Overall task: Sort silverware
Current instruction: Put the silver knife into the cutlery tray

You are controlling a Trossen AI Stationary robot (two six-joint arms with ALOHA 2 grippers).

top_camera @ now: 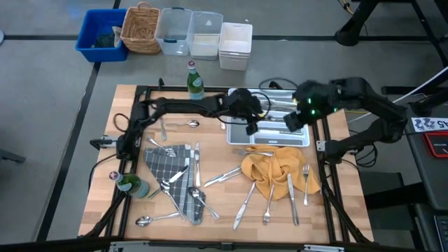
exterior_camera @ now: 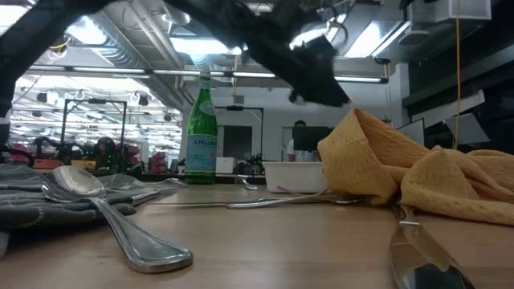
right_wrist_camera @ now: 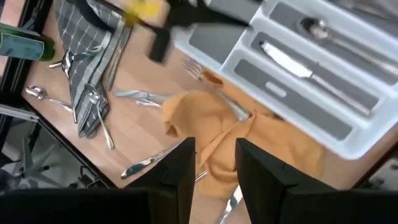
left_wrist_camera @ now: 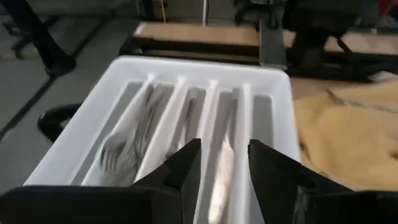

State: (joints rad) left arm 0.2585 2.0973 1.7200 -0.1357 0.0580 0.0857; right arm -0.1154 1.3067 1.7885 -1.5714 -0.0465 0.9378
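Silverware [top_camera: 183,183] lies scattered across the counter [top_camera: 224,217], on a grey checked cloth [top_camera: 171,171] and around a yellow cloth [top_camera: 276,168]; several pieces rest in the white tray [left_wrist_camera: 81,146]. We see the left gripper [left_wrist_camera: 224,165] open and empty over the tray, the right gripper [right_wrist_camera: 214,158] parted, holding nothing, to its right.

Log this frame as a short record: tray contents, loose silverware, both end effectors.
tray: white, compartmented; knife and spoon in separate slots
loose silverware: scattered on grey cloth, yellow cloth and table
left end effector: open, above tray
right end effector: open, empty, over tray's right end
bottles: two, upright
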